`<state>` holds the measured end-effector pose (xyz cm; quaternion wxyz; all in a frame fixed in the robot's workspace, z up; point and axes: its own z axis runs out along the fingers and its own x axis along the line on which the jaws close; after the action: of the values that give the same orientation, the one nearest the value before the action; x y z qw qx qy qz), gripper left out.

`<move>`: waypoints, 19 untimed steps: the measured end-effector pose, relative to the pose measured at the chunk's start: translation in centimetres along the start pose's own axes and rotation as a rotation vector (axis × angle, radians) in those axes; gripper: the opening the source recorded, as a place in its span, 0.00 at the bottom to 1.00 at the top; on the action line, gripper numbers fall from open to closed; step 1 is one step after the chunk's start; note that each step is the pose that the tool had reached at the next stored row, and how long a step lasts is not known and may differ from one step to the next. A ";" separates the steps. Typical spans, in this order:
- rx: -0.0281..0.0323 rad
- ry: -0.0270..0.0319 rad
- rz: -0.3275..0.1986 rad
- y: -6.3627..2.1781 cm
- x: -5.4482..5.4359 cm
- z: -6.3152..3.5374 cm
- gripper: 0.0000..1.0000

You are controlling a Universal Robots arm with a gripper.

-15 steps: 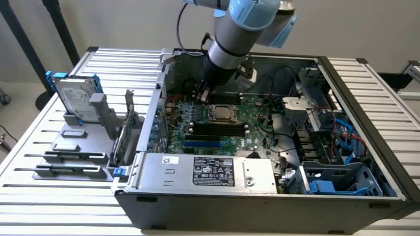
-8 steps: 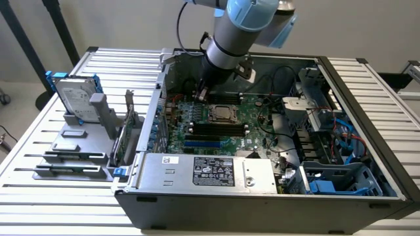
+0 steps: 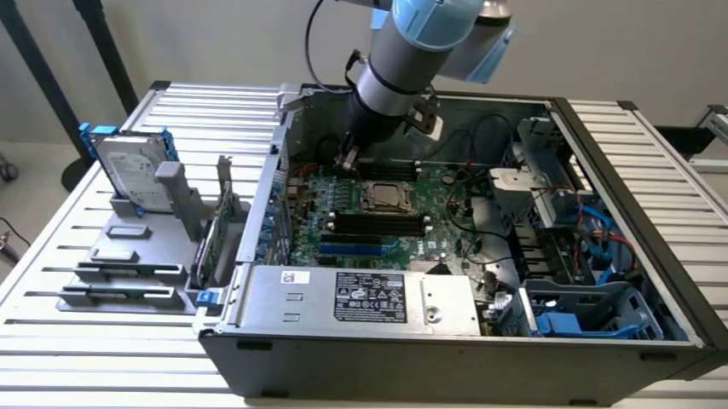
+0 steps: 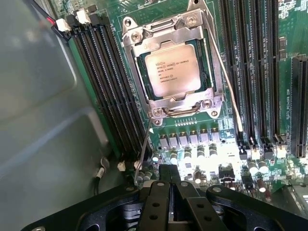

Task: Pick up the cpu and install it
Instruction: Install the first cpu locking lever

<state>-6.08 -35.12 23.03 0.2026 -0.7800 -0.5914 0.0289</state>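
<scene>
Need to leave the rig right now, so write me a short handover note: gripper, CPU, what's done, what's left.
Gripper: shut and empty, hanging over the green motherboard beside the socket.
CPU: the small square silvery-grey chip lies flat inside the socket's silver metal frame, apart from the gripper.
Done: the chip is seated in the socket.
Left: whether the frame is locked down over the chip cannot be told from here, so check it.
</scene>
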 end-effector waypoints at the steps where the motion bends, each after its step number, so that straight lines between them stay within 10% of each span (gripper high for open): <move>1: -0.0006 0.0010 0.002 -0.06 0.0 -0.09 0.11; 7: -0.0041 0.0040 0.016 -0.40 0.0 -0.22 0.11; 13: -0.0142 -0.0163 0.033 -0.76 -0.2 -0.12 0.11; 19: -0.0225 -0.0053 0.072 -0.86 -0.2 -0.13 0.11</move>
<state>-6.88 -35.14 23.41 0.1911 -0.8028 -0.5639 0.0315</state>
